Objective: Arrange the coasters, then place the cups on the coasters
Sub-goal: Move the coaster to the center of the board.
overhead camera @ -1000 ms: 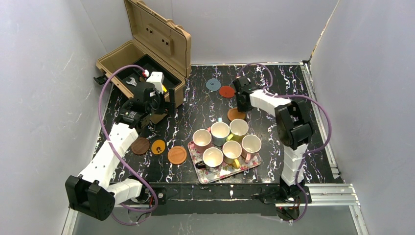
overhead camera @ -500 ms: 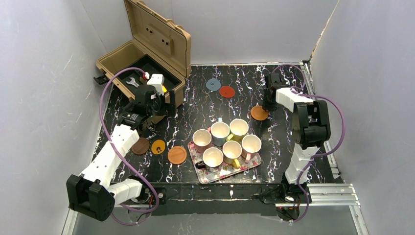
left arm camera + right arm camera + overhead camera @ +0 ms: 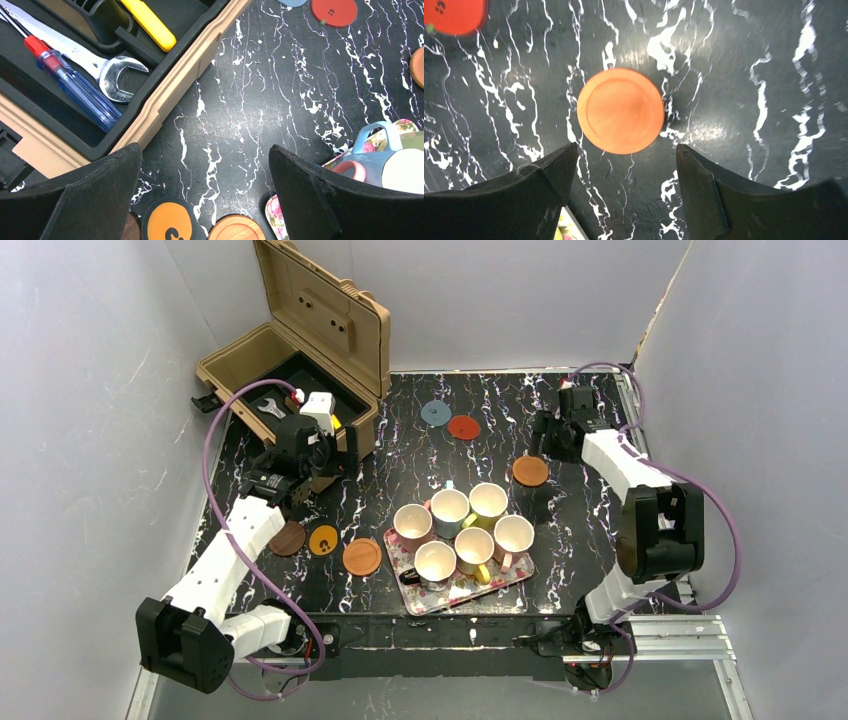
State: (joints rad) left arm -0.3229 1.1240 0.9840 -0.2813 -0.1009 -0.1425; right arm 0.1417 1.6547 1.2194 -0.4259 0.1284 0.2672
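Orange coaster (image 3: 620, 110) lies flat on the black marbled table (image 3: 744, 75), clear of the right gripper (image 3: 625, 155), whose fingers stand well apart near it, touching nothing. The left gripper (image 3: 205, 150) hangs spread wide and empty beside the toolbox (image 3: 170, 95).

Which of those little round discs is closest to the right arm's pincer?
The orange disc lying alone to the right of the cups, right by the open right pincer. The other five lie farther left.

Pale grey walls (image 3: 500, 300), black white-veined marble tabletop (image 3: 420, 455)
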